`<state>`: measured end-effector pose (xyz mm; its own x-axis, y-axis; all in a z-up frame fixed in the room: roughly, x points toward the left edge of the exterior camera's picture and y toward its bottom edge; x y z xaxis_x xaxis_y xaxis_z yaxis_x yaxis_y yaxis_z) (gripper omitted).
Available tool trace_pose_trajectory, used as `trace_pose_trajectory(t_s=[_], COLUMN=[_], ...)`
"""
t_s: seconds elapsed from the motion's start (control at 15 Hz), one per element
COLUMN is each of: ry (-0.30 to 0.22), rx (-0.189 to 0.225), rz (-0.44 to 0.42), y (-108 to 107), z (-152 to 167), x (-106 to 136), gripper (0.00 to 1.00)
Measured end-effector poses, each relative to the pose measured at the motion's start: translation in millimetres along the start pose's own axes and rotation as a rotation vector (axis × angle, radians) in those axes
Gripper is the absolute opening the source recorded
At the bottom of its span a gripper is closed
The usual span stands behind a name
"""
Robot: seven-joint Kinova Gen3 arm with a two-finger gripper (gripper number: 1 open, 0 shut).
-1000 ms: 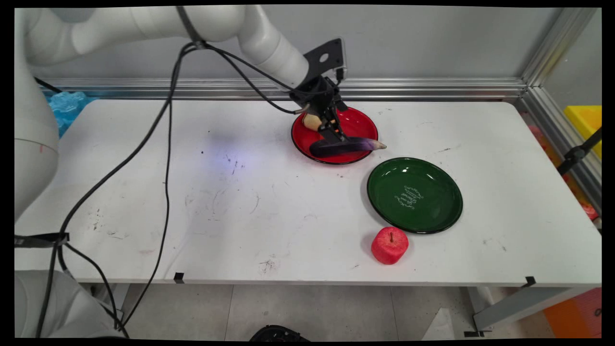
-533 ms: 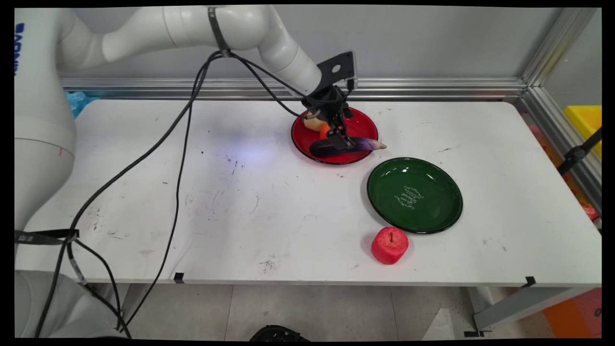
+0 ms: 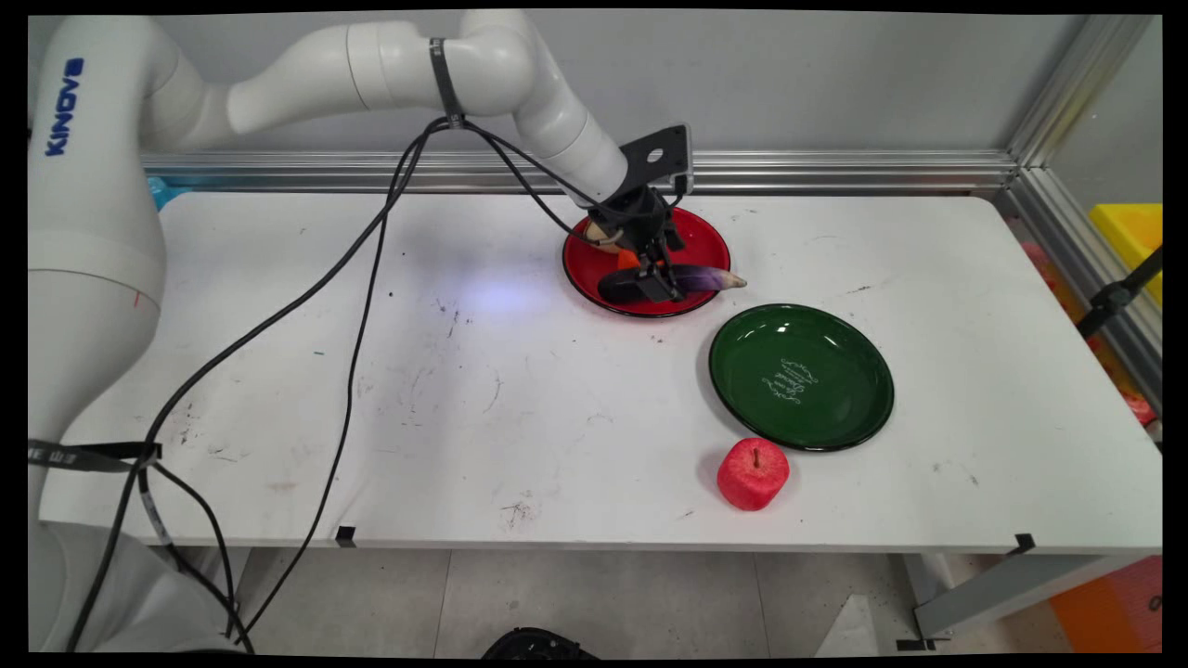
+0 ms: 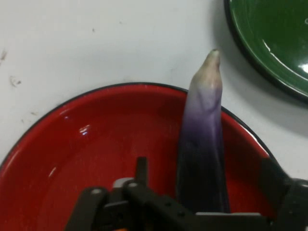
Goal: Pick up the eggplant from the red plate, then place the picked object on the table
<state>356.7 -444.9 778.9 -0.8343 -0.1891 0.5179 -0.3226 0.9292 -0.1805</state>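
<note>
White table is carrying a red plate; the pincer is straddling the eggplant lying across the plate's near rim, spread wide, not gripping. Best squeezing mid-body, since the tip is overhanging toward the green plate.

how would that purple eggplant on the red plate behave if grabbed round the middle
The eggplant looks smooth and glossy, so it may slip. It is long and tapered, its tip overhanging the red plate, so it could swing or tilt. Its round body would likely roll if nudged.
</note>
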Motion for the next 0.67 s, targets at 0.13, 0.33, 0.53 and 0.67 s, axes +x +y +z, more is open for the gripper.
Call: trace_pose_trajectory(t_s=[0.13, 0.33, 0.53, 0.67], ry=[-0.002, 0.001, 0.010, 0.018], rx=[-0.006, -0.009, -0.011, -0.009], rz=[-0.003, -0.007, -0.011, -0.013], y=[-0.8, -1.9, -1.3, 1.4], z=[4.6, 7.3, 6.4, 1.5], x=[-2.4, -2.8, -0.6, 3.0], gripper=[0.00, 0.00, 0.00, 0.00])
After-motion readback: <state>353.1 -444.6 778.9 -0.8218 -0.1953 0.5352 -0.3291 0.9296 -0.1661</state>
